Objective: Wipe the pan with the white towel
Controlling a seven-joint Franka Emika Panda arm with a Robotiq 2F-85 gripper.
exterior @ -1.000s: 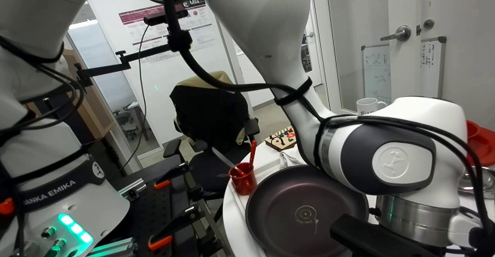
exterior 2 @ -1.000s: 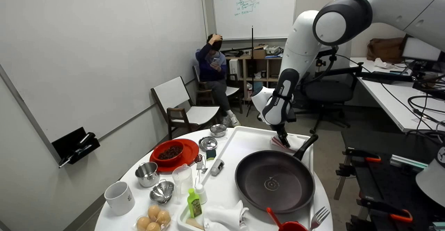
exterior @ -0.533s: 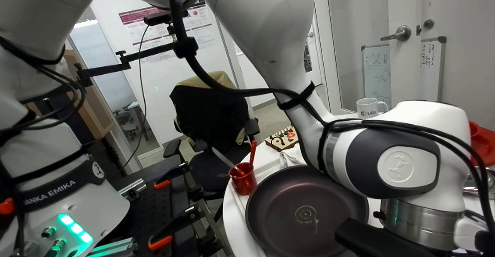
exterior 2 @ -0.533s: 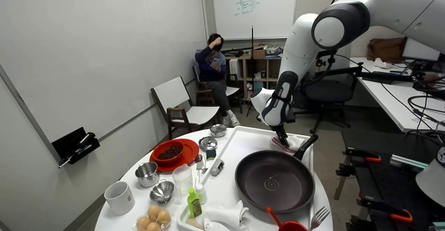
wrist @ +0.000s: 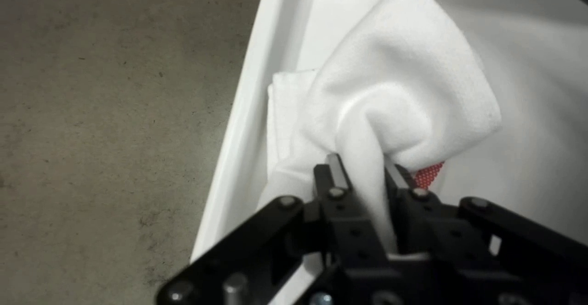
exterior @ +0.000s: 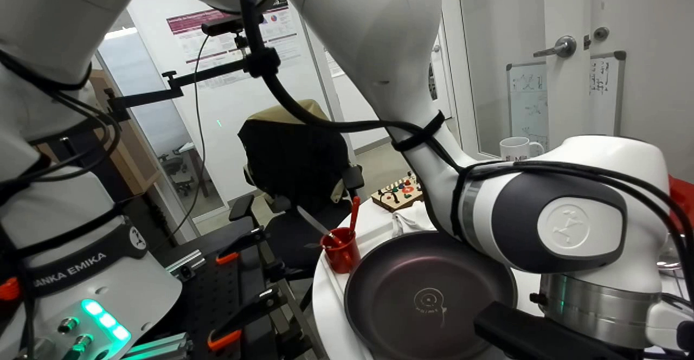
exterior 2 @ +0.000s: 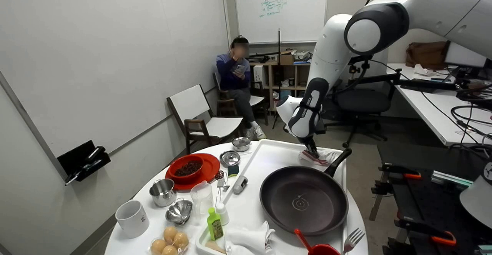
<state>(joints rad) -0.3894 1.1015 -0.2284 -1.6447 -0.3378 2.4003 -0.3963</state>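
The dark round pan (exterior: pixel 428 295) (exterior 2: pixel 303 201) lies in the white tray with its handle (exterior 2: pixel 338 162) toward the back. By the tray's back right corner, my gripper (exterior 2: pixel 314 154) points down at the white towel. The wrist view shows a bunched fold of the white towel (wrist: pixel 404 66) pinched between the two fingers of my gripper (wrist: pixel 363 160). A red patterned patch (wrist: pixel 427 174) shows beside the right finger. Most of the towel still rests on the tray, and the gripper is outside the frame in an exterior view.
The tray's raised rim (wrist: pixel 239 112) runs close along the gripper's left. Another white cloth (exterior 2: pixel 250 239) and a red cup (exterior: pixel 341 251) with utensils stand near the pan. A green bottle (exterior 2: pixel 214 224), mug (exterior 2: pixel 132 218) and red bowl (exterior 2: pixel 186 170) fill the table's other side.
The fingers have closed, and the towel has bunched up around them. My arm dipped a little, then rose slightly. The pan has stayed put.
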